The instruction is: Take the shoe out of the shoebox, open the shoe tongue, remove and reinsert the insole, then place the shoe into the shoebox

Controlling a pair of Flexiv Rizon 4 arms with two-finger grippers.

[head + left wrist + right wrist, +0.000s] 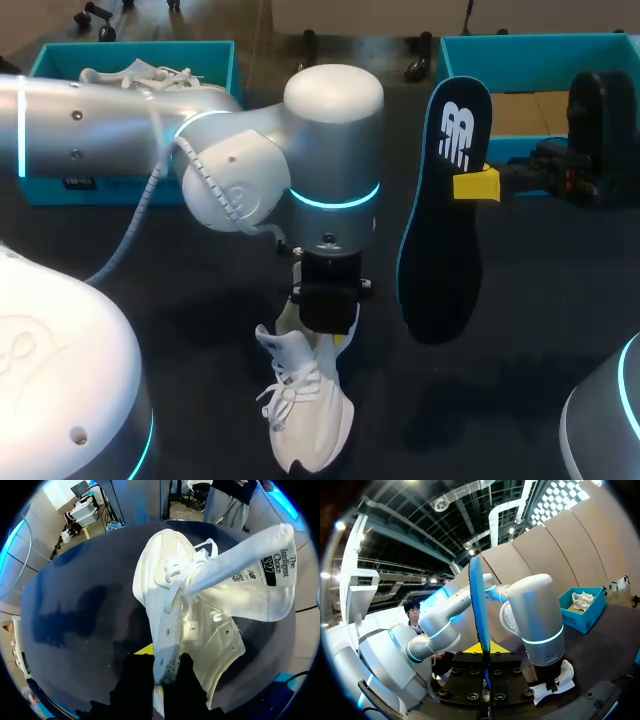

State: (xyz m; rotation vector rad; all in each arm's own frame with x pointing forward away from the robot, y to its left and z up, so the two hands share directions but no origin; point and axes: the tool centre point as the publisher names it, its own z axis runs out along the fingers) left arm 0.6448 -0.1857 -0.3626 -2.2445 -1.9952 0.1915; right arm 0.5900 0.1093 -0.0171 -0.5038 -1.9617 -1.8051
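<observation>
Shoe (pixel 305 405), white, lies on the dark surface (pixel 200 330) with its tongue (pixel 240 575) folded out; the left tool (pixel 167 667) is clamped on its collar edge. Right tool (pixel 484 662) grips the insole (pixel 445 210) upright, in front of the right shoebox (pixel 540 42). A second shoe (pixel 150 78) sits in the left shoebox (pixel 130 50), partly behind the left arm (pixel 120 125).

white shoe (pixel 305 420), black insole (pixel 440 260) with white logo (pixel 457 135) and teal edge, teal shoebox (pixel 540 48), dark table (pixel 200 330)
</observation>
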